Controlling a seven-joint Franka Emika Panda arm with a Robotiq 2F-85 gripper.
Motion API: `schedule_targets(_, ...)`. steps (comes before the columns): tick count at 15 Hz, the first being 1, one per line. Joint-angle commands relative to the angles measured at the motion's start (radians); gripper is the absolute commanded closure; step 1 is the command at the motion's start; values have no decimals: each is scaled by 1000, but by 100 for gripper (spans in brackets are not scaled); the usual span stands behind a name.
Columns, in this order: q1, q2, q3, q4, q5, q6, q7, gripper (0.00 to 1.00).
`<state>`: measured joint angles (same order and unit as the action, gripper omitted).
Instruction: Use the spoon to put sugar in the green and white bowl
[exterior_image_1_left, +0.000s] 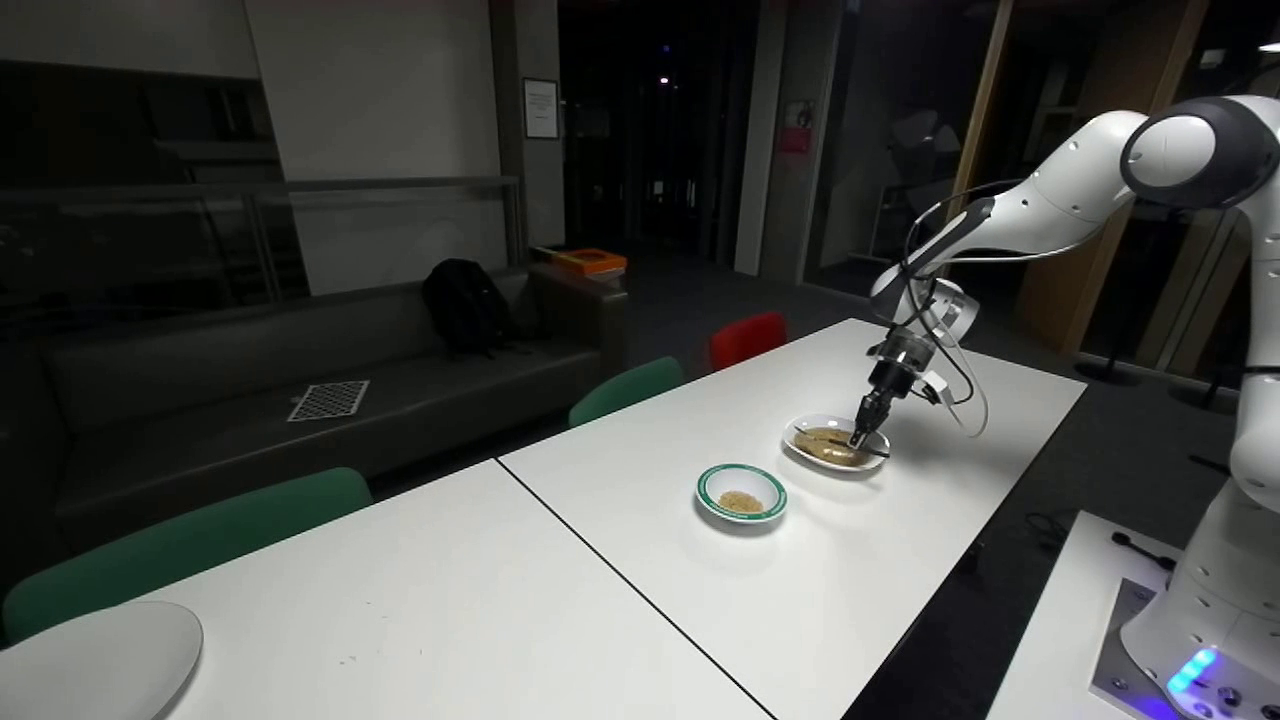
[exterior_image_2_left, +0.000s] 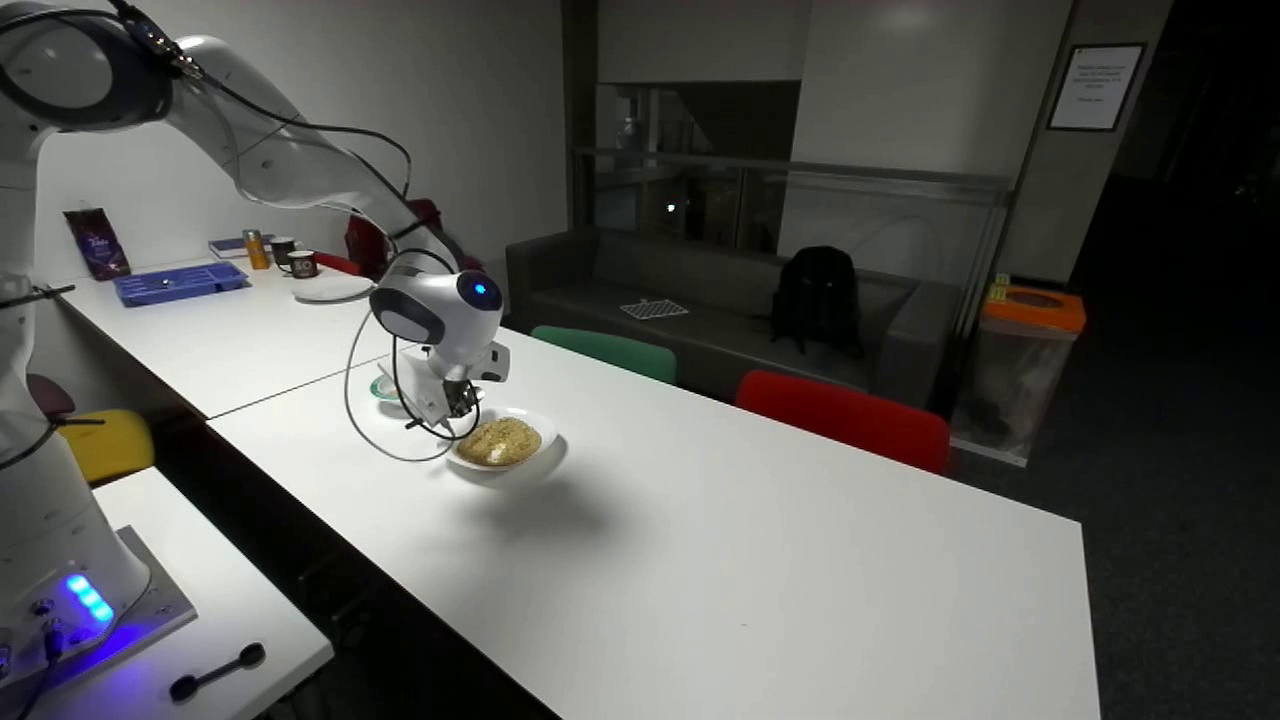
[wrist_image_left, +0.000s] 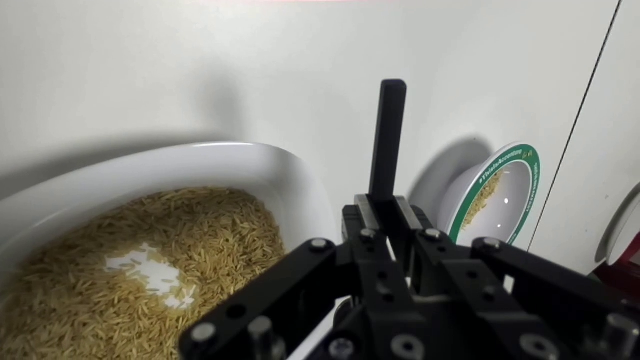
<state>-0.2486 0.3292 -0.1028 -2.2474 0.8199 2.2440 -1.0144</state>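
A white oval dish (wrist_image_left: 220, 160) rests on a white table (exterior_image_1_left: 620, 480), with golden-tan rice-shaped grains (wrist_image_left: 225, 235) spread over its floor around a bare white patch. At the dish is a black two-fingered robot gripper (wrist_image_left: 387, 212), its jaws closed narrow around a slim, flat-handled dark spoon (wrist_image_left: 389, 140). The spoon lies across the dish's outline, handle end showing past the rim; whether its other end touches the grains cannot be told. Near the dish, but apart from it, a round green-rimmed white bowl (wrist_image_left: 515, 195) stands upright with a smaller tan heap (wrist_image_left: 482, 200) inside. Beyond the dish, in an exterior view, are a green chair (exterior_image_1_left: 630, 388) and a red chair (exterior_image_1_left: 748, 340).
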Motion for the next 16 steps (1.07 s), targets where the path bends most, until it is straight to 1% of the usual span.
schedule_targets(1,-3,0,3,1,-2,-1,2,88)
schedule_targets(4,-3,0,3,1,-2,-1,2,88)
schedule_targets(5,0,-2,5,2,-5,-2,4,97)
schedule_targets(8,2,1,8,15,-12,-13,12,97)
schedule_targets(16,-23,22,-3,55,-1,-45,5,97)
